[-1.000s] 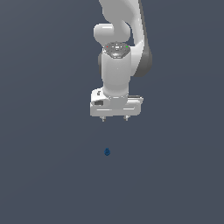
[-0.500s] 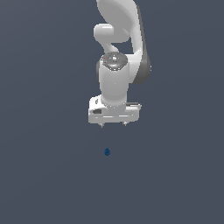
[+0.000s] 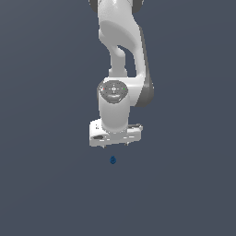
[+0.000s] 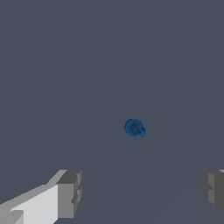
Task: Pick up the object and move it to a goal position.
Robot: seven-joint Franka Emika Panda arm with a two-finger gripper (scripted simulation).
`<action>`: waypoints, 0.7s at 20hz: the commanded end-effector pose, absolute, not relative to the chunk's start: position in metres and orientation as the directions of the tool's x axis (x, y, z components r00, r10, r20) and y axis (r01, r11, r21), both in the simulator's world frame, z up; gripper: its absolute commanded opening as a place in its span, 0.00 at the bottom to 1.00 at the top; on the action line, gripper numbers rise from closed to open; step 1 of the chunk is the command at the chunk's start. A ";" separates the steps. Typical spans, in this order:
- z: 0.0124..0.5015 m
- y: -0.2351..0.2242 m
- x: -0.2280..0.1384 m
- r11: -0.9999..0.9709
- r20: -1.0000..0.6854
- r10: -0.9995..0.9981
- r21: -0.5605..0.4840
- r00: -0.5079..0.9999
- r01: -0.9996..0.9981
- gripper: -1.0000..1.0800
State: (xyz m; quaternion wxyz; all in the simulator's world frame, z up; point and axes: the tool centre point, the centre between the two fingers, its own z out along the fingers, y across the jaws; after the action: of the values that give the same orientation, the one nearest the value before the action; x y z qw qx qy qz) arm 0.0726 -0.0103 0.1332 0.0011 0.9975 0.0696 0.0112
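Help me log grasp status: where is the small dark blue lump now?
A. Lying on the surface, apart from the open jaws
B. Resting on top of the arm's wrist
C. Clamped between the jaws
A: the dark blue lump lies alone on the surface, with the gripper above it, jaws spread wide and empty.

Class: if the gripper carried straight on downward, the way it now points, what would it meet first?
Probably the blue object, just below the open gripper and between its fingers in the wrist view; exact alignment in depth is uncertain.
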 end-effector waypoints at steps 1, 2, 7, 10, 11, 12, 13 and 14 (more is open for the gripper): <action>0.121 -0.015 0.081 -0.988 0.016 0.156 0.003 0.988 0.156 0.96; 0.117 -0.016 0.084 -0.987 0.013 0.161 0.003 0.987 0.161 0.96; 0.101 -0.022 0.093 -0.983 0.005 0.182 0.001 0.983 0.182 0.96; 0.095 -0.024 0.096 -0.982 0.001 0.189 0.000 0.982 0.189 0.96; 0.094 -0.025 0.096 -0.982 0.001 0.190 0.000 0.982 0.190 0.96; 0.093 -0.025 0.097 -0.982 0.000 0.191 0.000 0.982 0.191 0.96; 0.093 -0.025 0.097 -0.981 0.000 0.192 0.000 0.981 0.192 0.96; 0.093 -0.025 0.097 -0.981 0.000 0.192 0.000 0.981 0.192 0.96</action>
State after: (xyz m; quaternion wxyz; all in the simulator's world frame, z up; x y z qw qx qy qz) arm 0.0963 -0.0249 0.0932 0.0000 0.9954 0.0955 -0.0002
